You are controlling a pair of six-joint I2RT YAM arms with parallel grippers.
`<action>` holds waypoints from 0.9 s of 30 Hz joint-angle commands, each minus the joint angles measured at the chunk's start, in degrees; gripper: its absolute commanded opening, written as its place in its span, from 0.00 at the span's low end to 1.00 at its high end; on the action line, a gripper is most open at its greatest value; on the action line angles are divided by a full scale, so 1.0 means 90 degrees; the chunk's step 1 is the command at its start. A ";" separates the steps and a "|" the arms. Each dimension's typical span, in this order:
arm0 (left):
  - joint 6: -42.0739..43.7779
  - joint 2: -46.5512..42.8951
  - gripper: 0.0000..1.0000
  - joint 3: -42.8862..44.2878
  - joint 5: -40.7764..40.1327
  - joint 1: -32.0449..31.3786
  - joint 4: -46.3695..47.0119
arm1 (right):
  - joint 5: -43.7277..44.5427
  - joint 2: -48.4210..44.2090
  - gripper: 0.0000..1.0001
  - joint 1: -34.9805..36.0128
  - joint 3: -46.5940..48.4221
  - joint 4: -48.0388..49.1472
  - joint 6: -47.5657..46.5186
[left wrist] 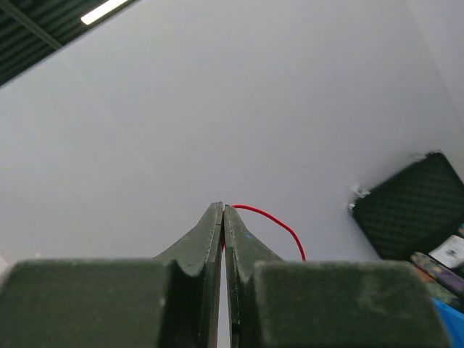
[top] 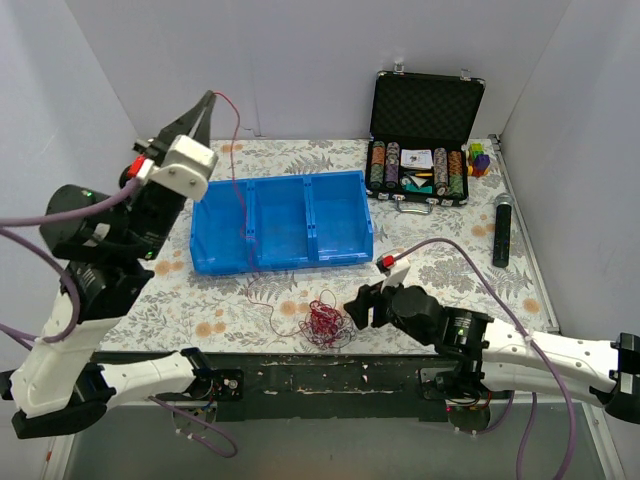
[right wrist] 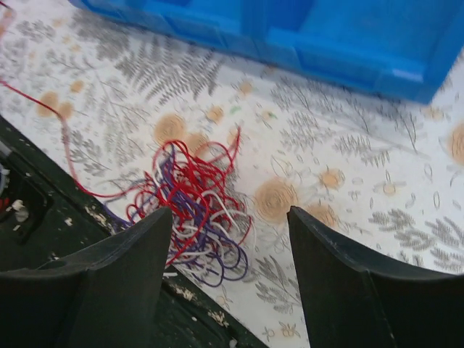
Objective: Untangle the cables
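At the left of the table, we see the left gripper (top: pixel 208 100) raised high above the floral tablecloth (top: pixel 450 270), its jaws pressed together on a single red cable (top: pixel 237 135). In the left wrist view the two fingertips (left wrist: pixel 214 217) meet with no gap, and the red cable (left wrist: pixel 272 220) comes out from between them and arcs away to the right. From above, we follow that strand down across the left compartment of the blue bin (top: pixel 280 222), over its front wall and on toward the near edge of the table. There, in front of the bin and about midway between the two arms, lies the tangle of cables (top: pixel 324 322), a loose knot resting on the cloth close to the table's dark front edge. The right wrist view shows the tangle of cables (right wrist: pixel 196 203) as mostly red loops mixed with white and purple ones, with one red strand leading off to the upper left. Just to the right of it we find the right gripper (top: pixel 362 304) low over the table; its jaws stand wide apart with nothing between them, and the right gripper (right wrist: pixel 228 214) frames the knot without touching it. Further right and at the back, an open black case (top: pixel 425 105) holds rows of chips, and a black stick-shaped object (top: pixel 502 230) lies near the right edge.
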 commanded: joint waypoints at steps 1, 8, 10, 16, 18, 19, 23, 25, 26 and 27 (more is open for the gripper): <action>-0.0946 0.0428 0.00 0.0535 0.0200 0.0005 -0.0592 | -0.0279 0.0138 0.75 0.0023 0.0858 0.1153 -0.1341; -0.1151 0.0859 0.00 0.1171 0.0454 0.0005 -0.0924 | -0.0993 0.1778 0.82 0.0023 0.2118 0.2297 -0.2066; -0.1190 0.0889 0.00 0.1258 0.0454 0.0005 -0.0982 | -0.0984 0.2179 0.82 0.0014 0.2353 0.2522 -0.2202; -0.1161 0.0928 0.00 0.1551 0.0493 0.0005 -0.1188 | -0.1150 0.3000 0.81 -0.0338 0.2520 0.3186 -0.2193; -0.1171 0.0957 0.00 0.1678 0.0503 0.0005 -0.1227 | -0.1198 0.3244 0.80 -0.0455 0.2540 0.3323 -0.2115; -0.1171 0.0967 0.00 0.1756 0.0513 0.0005 -0.1256 | -0.1314 0.3342 0.79 -0.0513 0.2550 0.3459 -0.2076; -0.1161 0.1016 0.00 0.1864 0.0532 0.0005 -0.1305 | -0.1978 0.3762 0.76 -0.0602 0.2705 0.3967 -0.1920; -0.1142 0.0996 0.00 0.1864 0.0542 0.0005 -0.1324 | -0.2368 0.3957 0.74 -0.0602 0.2813 0.4133 -0.1774; -0.1122 0.0987 0.00 0.1826 0.0542 0.0005 -0.1334 | -0.2506 0.4026 0.73 -0.0602 0.2823 0.4250 -0.1715; -0.1103 0.0967 0.00 0.1806 0.0552 0.0005 -0.1334 | -0.2623 0.4055 0.73 -0.0592 0.2813 0.4319 -0.1618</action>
